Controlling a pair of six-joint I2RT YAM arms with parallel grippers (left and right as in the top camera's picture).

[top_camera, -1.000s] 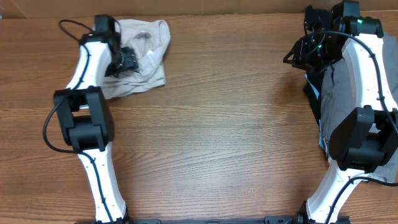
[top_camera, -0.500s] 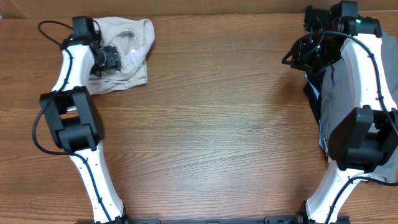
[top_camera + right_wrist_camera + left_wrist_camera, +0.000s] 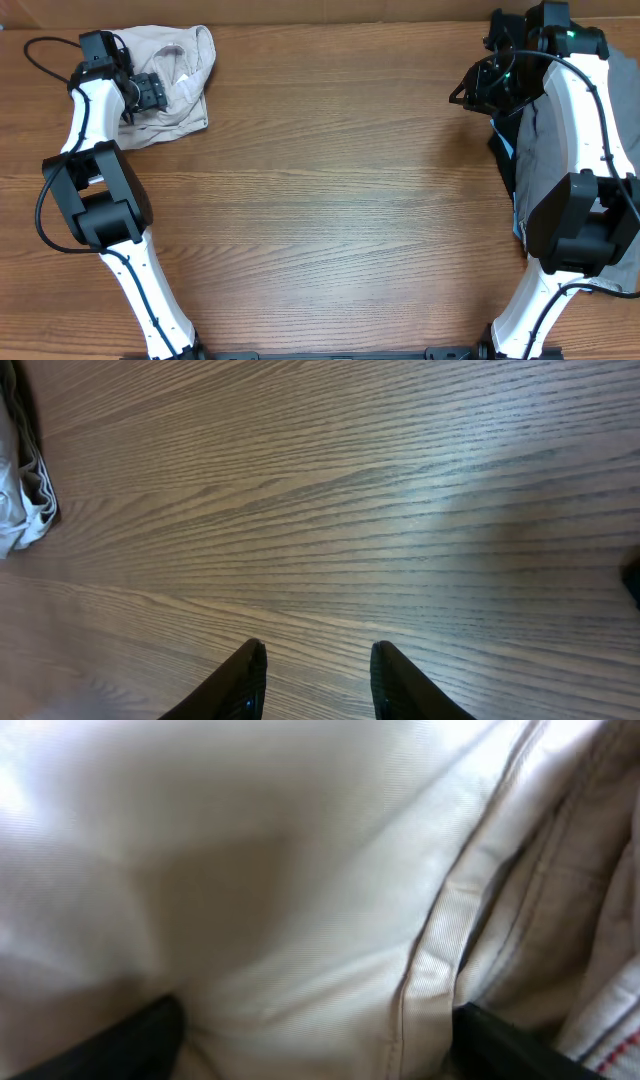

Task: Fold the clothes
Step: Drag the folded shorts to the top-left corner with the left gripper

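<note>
1. The near and middle of the desk [image 3: 330, 220] lie bare, so no folding is under way there.
2. On the right side, a grey garment [image 3: 545, 150] lies heaped under the right arm, and neither tool touches it.
3. Farther on the right, the right tool [image 3: 315, 660] hangs over bare wood. Its fingers [image 3: 250, 680] are partly apart with nothing between them.
4. At the far left, the left tool [image 3: 150, 92] is down on the clothes [image 3: 180, 70]. In the left wrist view its fingers [image 3: 130, 1040] are spread wide and beige cloth lies beneath them, not pinched.
5. The clothes, a pair of beige shorts, sit as a compact bundle in the far-left corner of the desk. The waistband side is toward the far edge.
6. Judging by this, the step in hand is letting go of the shorts where they are set aside.
7. The next move calls for raising the left tool straight up. The fingers should stay spread so that no seam [image 3: 440, 920] or fold snags and pulls the bundle open.
</note>
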